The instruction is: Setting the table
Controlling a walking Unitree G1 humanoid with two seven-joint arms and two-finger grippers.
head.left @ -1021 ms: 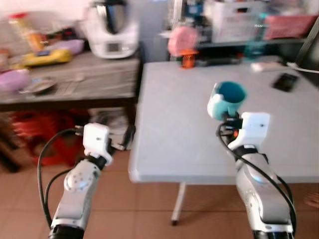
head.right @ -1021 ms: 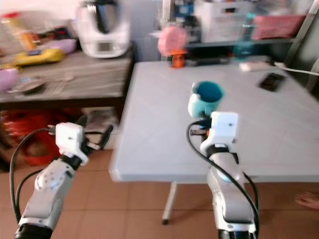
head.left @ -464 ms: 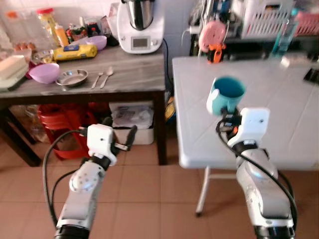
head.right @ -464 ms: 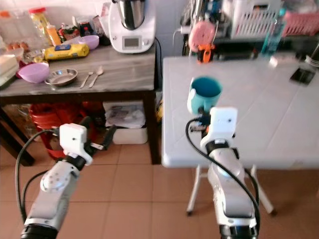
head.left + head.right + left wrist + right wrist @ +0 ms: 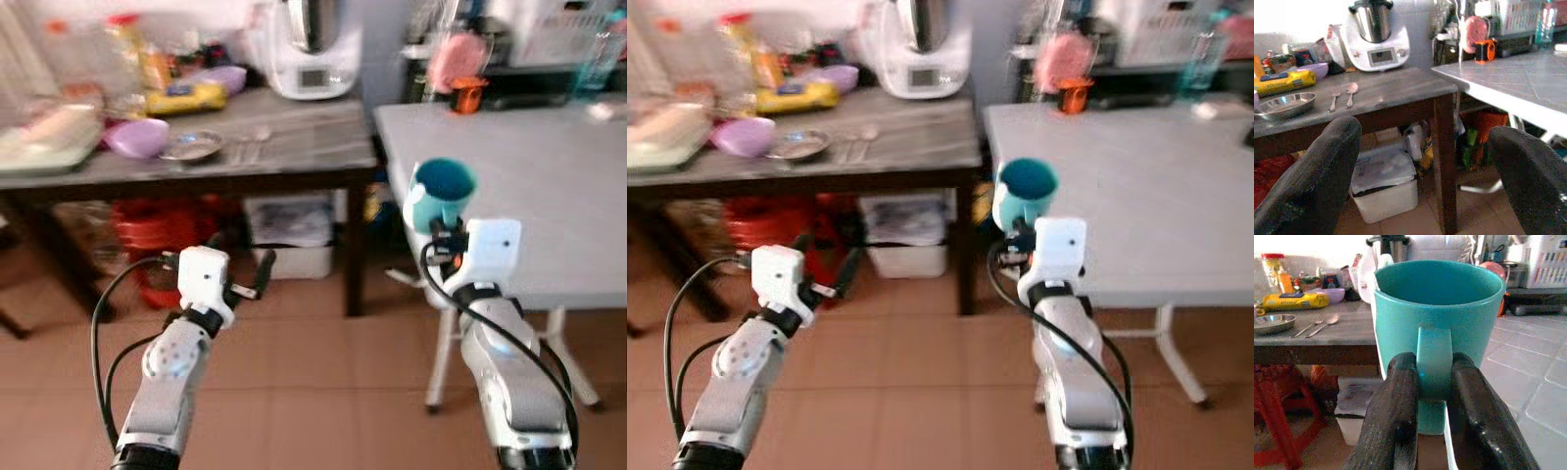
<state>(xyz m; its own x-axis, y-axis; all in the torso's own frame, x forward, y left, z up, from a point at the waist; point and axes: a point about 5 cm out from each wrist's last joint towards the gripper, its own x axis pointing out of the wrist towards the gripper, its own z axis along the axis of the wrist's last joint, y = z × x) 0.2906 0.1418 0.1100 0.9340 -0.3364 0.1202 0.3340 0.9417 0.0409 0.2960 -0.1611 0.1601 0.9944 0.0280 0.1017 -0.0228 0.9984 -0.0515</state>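
Camera panned left; mug (image 5: 1436, 333) unlabelled.

Blurred clutter (image 5: 147, 69) along the side-table's back.

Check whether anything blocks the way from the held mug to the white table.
Nothing visible does. The right gripper grips the teal mug by its handle, upright, beside the near corner of the white table. The nearest stretch of tabletop is bare; the orange thing stands far back. The left gripper is open and holds nothing.
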